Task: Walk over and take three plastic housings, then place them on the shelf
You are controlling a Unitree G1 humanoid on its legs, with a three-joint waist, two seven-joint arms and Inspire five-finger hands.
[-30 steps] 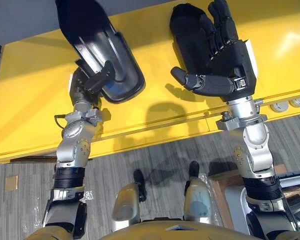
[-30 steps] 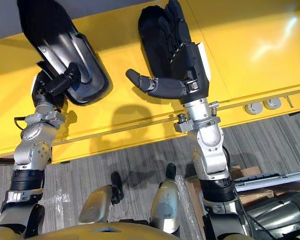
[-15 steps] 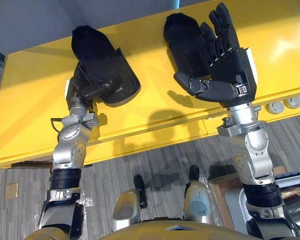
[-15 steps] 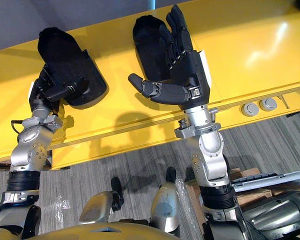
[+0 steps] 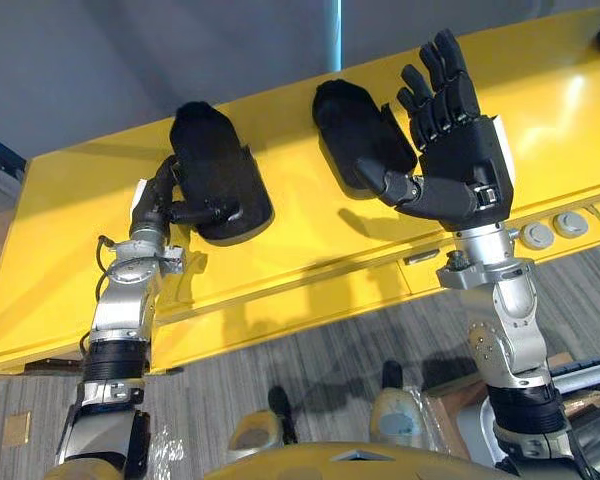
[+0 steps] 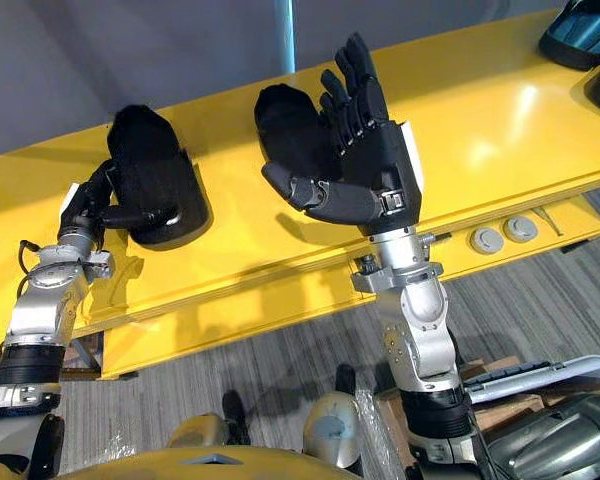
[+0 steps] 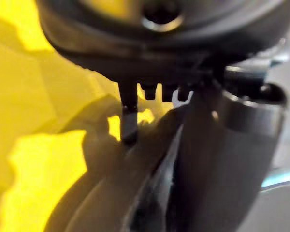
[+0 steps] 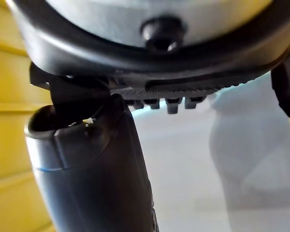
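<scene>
Two black plastic housings lie on the yellow shelf (image 5: 310,240). My left hand (image 5: 163,198) is open at the left side of the left housing (image 5: 218,170), thumb across its side, and the housing's matte back faces up. My right hand (image 5: 462,160) hovers with straight fingers above and beside the right housing (image 5: 352,132), its thumb stretched out toward the housing's near edge. More dark housings (image 6: 583,30) sit at the shelf's far right end.
Two round grey discs (image 6: 485,239) are set in the shelf's front ledge on the right. A grey wall rises behind the shelf. On the striped floor at lower right stand a cardboard box and a pale bin (image 6: 555,425).
The whole picture has shifted, so the camera moved. The left housing has been set down with the same side still up. The right thumb has come closer to its housing.
</scene>
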